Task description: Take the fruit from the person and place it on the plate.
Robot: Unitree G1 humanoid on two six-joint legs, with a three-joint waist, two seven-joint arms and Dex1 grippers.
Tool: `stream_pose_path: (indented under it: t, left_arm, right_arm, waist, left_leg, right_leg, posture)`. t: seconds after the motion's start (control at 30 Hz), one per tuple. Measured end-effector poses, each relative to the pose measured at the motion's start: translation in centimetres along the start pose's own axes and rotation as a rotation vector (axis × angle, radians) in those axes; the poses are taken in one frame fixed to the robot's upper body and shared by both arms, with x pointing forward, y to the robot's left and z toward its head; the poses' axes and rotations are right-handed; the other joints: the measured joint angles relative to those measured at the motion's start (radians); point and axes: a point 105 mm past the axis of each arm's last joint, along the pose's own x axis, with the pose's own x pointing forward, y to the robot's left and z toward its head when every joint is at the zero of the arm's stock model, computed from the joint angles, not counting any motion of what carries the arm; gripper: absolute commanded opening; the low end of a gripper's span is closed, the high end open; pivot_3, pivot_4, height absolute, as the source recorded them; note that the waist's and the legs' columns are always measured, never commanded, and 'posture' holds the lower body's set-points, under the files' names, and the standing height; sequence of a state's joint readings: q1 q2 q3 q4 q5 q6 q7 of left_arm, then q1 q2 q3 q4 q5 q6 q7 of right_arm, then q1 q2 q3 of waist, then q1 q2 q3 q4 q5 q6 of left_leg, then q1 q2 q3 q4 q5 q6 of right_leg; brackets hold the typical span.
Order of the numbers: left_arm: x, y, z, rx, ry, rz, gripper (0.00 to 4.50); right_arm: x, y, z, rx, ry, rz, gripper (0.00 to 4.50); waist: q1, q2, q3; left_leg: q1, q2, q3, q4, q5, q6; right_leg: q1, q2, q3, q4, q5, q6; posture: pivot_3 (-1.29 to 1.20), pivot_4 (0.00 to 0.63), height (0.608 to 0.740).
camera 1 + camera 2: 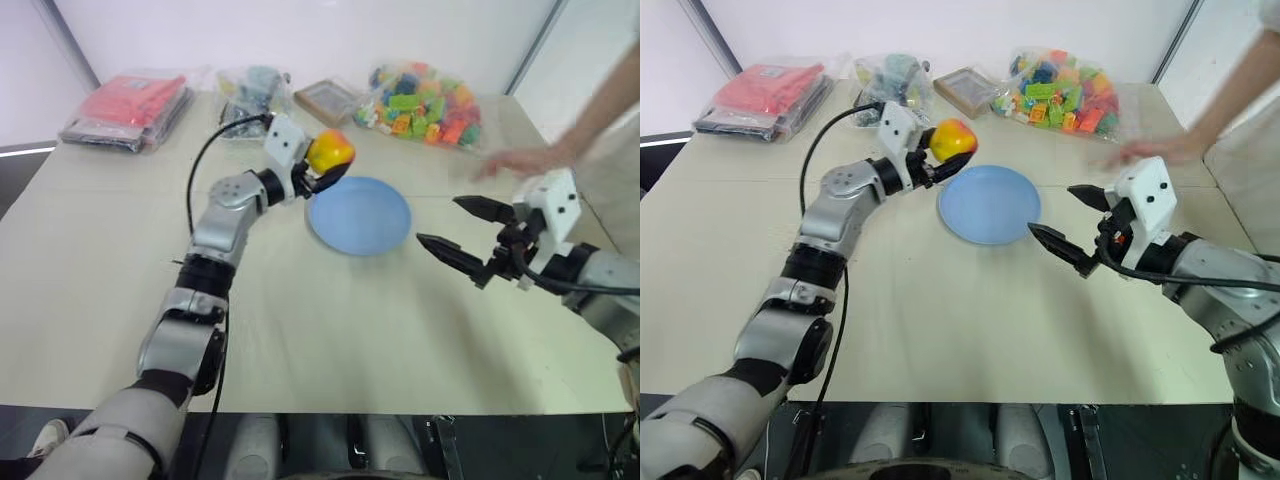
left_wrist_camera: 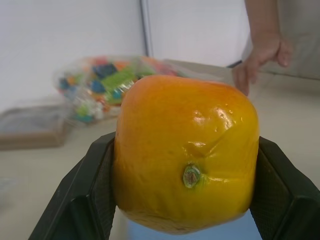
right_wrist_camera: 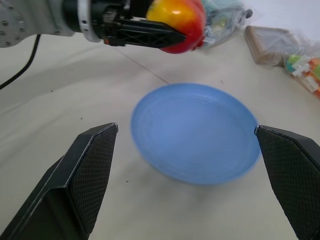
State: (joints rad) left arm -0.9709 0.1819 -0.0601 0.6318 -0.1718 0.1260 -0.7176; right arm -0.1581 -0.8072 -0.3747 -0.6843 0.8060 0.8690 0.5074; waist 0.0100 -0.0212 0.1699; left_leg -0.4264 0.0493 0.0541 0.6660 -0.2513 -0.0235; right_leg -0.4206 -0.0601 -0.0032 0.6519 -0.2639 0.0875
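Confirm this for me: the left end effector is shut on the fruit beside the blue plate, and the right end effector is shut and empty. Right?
One thing is off: the right end effector is open, not shut, as the right eye view shows, its fingers spread wide with nothing between them. The rest holds: the left end effector is shut on the fruit by the edge of the blue plate.

Both head views look forward and down over the table [image 1: 330, 350] from its near edge toward the far edge. The left wrist view sits tight behind the fruit [image 2: 185, 152], facing the far right corner. The right wrist view looks low across the plate [image 3: 195, 135], sharing plate and fruit with the head views.
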Motion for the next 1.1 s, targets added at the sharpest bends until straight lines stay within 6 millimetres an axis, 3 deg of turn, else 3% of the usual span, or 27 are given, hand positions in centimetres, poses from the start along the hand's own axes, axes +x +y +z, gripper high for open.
stream_pose_path:
  t: [0.23,0.4,0.5,0.53,0.63,0.87,1.0,1.1]
  left_arm:
    - [1.9,-1.4,-6.3,-0.165,0.183,0.021,2.84]
    - [2.7,-2.5,-7.5,-0.166,0.23,0.009,2.84]
    - [2.9,-2.9,-7.6,-0.154,0.236,-0.003,4.25]
    - [2.9,-3.0,-7.7,-0.153,0.239,-0.006,4.46]
    - [2.9,-3.1,-8.0,-0.145,0.25,-0.01,4.46]
    - [1.9,-1.2,-6.6,-0.22,0.168,0.02,4.46]
    - [0.5,1.3,-2.6,-0.224,0.021,0.053,4.46]
    - [-1.9,1.8,-0.2,-0.222,-0.053,0.062,4.46]
  right_arm:
    - [-0.7,0.6,-0.2,0.006,-0.005,-0.064,4.5]
    - [-0.9,0.7,-0.4,0.011,0.002,-0.087,4.5]
    - [-0.9,0.6,-0.5,0.013,0.002,-0.1,4.5]
    - [-0.9,0.5,-0.5,0.013,0.002,-0.105,4.5]
    - [-0.9,0.5,-0.4,0.013,0.002,-0.112,4.5]
    - [-0.5,0.6,0.0,0.004,-0.012,-0.092,4.5]
    - [-0.1,0.7,-0.3,0.012,0.003,-0.064,4.5]
    - [0.2,0.6,-0.3,0.012,0.007,-0.042,4.5]
  waist:
    - [0.002,0.0,0.0]
    - [0.002,0.0,0.0]
    - [0.002,0.0,0.0]
    - [0.002,0.0,0.0]
    - [0.002,0.0,0.0]
    - [0.0,0.0,0.0]
    - [0.0,0.0,0.0]
    - [-0.004,0.0,0.0]
  left_leg:
    - [-0.001,0.0,0.0,0.0,0.0,0.0]
    - [-0.001,0.0,-0.001,0.0,0.0,0.0]
    - [-0.001,0.0,-0.001,0.0,0.0,0.0]
    - [-0.001,0.0,-0.001,0.0,0.0,0.0]
    - [-0.001,0.0,-0.001,0.0,0.0,0.0]
    - [-0.001,0.0,-0.001,0.0,0.0,0.0]
    - [-0.001,0.0,-0.001,0.0,0.0,0.0]
    - [-0.001,0.0,-0.001,-0.001,0.0,0.0]
  right_leg:
    - [0.0,0.0,0.0,-0.001,0.0,0.0]
    - [0.0,0.0,0.0,-0.001,0.0,0.0]
    - [0.0,0.0,0.0,-0.001,0.0,0.0]
    - [0.0,0.0,0.0,-0.001,0.0,0.0]
    - [0.0,0.0,0.0,-0.001,0.0,0.0]
    - [0.0,0.0,0.0,-0.001,0.0,0.0]
    - [0.0,0.0,0.0,-0.001,0.0,0.0]
    - [0.0,0.0,0.0,0.0,0.0,0.0]
  posture:
    - [0.0,0.15,0.731]
    - [0.0,0.15,0.731]
    - [0.0,0.15,0.731]
    - [0.0,0.15,0.731]
    - [0.0,0.15,0.731]
    - [0.0,0.15,0.731]
    - [0.0,0.15,0.731]
    - [0.0,0.15,0.731]
